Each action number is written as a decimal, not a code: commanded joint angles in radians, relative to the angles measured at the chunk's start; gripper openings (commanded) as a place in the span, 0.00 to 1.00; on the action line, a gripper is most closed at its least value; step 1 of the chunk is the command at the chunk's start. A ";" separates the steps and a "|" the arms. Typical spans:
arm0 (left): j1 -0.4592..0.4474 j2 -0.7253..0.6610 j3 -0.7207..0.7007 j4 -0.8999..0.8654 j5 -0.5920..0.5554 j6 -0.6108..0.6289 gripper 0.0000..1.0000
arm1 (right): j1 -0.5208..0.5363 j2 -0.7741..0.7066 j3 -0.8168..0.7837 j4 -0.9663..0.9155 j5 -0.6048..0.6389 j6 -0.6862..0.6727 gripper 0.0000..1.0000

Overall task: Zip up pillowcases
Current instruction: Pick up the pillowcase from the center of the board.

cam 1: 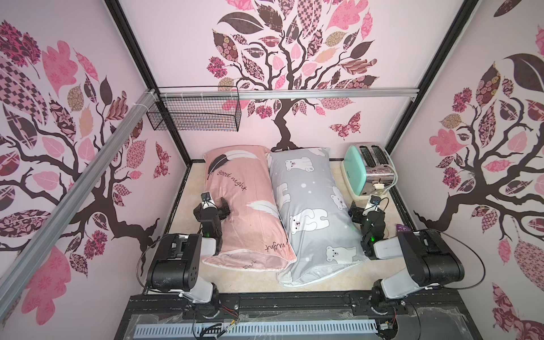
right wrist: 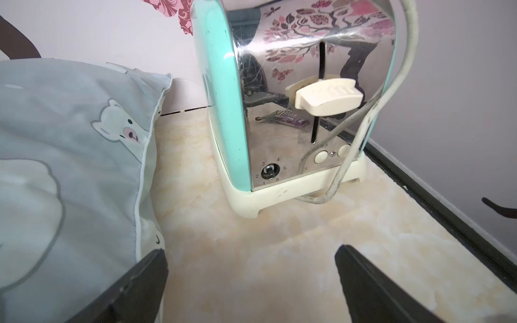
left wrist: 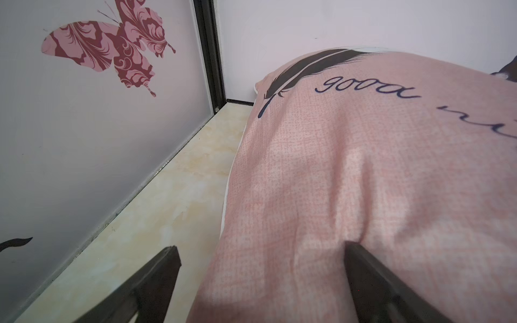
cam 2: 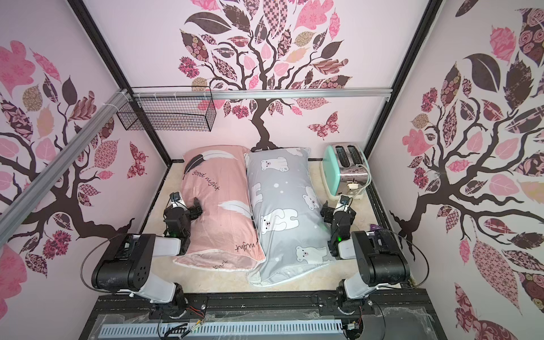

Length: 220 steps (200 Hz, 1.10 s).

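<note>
The left gripper [left wrist: 261,246] gapes wide astride the edge of the pink pillowcase [cam 1: 241,203]; the right gripper [right wrist: 250,249], also wide open, hovers over the counter [right wrist: 279,218] between the grey pillowcase [cam 1: 312,206] and the toaster [cam 1: 368,170].

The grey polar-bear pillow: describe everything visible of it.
The grey pillow is a plump fabric rectangle printed with white polar bears and dots, pale piping at the edge. It lies flat on the marbled table, far end at the back wall. One long side presses against the pink pillow; the open right gripper sits beside the other. Its near end gapes, apparently unzipped.
</note>
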State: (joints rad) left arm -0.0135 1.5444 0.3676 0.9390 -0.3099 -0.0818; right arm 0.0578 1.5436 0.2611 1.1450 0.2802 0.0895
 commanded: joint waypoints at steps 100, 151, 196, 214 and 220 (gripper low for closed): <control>-0.001 0.013 0.004 -0.043 0.006 0.008 0.98 | 0.005 0.003 0.023 -0.013 0.002 0.000 1.00; 0.005 0.014 0.009 -0.052 0.014 0.003 0.98 | 0.003 0.010 0.038 -0.032 0.004 0.003 1.00; 0.002 -0.104 0.065 -0.210 -0.024 0.004 0.96 | 0.002 -0.103 0.061 -0.132 0.072 0.019 1.00; -0.077 -0.365 0.163 -0.526 -0.180 -0.026 0.96 | 0.004 -0.353 0.222 -0.634 0.050 0.075 1.00; -0.106 -0.447 0.203 -0.612 -0.198 -0.051 0.96 | 0.011 -0.420 0.262 -0.746 0.029 0.105 1.00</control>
State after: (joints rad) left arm -0.0322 1.3659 0.4385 0.6571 -0.3706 -0.0872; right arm 0.0574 1.3785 0.3378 0.8455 0.3122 0.1135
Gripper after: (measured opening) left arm 0.962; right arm 0.995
